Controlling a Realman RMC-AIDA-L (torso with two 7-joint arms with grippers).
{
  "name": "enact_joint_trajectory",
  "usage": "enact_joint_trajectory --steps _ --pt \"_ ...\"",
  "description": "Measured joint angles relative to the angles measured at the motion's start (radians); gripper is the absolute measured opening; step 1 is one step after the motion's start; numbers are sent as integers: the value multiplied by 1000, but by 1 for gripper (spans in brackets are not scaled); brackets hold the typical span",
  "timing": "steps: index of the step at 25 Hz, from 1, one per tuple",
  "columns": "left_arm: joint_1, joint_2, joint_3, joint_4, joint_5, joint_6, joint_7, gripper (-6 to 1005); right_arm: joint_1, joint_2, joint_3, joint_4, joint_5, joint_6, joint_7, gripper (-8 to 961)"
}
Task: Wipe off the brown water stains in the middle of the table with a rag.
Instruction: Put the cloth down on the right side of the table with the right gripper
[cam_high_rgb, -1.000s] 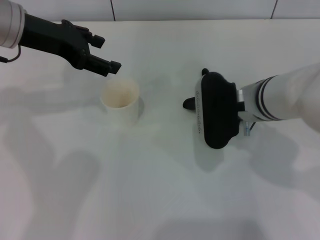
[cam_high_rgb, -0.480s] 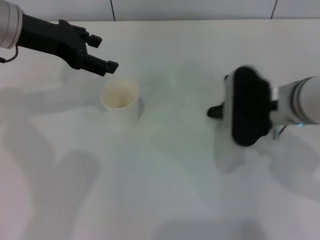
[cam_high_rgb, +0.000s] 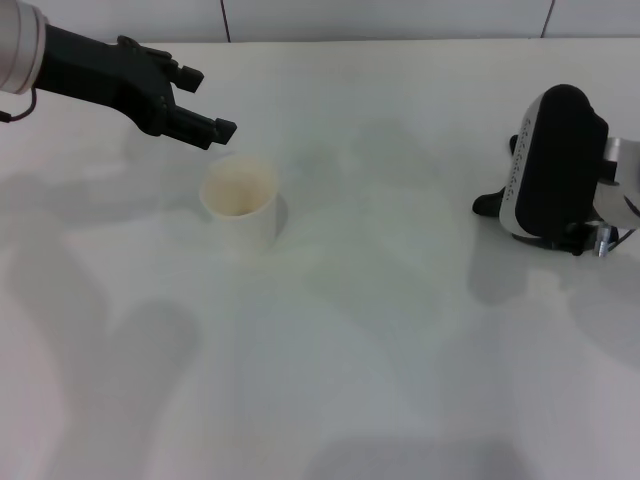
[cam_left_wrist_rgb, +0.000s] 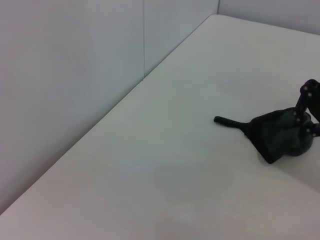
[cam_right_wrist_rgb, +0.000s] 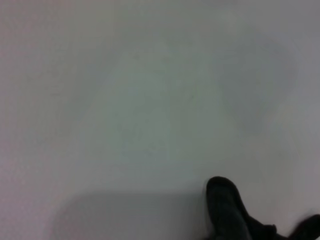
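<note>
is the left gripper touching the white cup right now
No: in the head view the left gripper hovers just above and behind the white cup, with a gap showing between its fingertips and the rim.

We viewed the table (cam_high_rgb: 330, 340) from overhead; the left wrist camera looked low across it and the right one steeply down at it, sharing the rag (cam_left_wrist_rgb: 280, 135) (cam_right_wrist_rgb: 227, 212).
</note>
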Motion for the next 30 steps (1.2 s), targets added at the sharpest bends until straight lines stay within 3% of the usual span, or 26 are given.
enact_joint_trajectory --steps 22,30 --pt "-2 -1 0 5 8 -6 -2 861 -9 -5 162 -18 166 -33 23 156" --pt "-2 -2 0 5 10 -5 1 861 -1 -4 183 -23 184 -65 28 295"
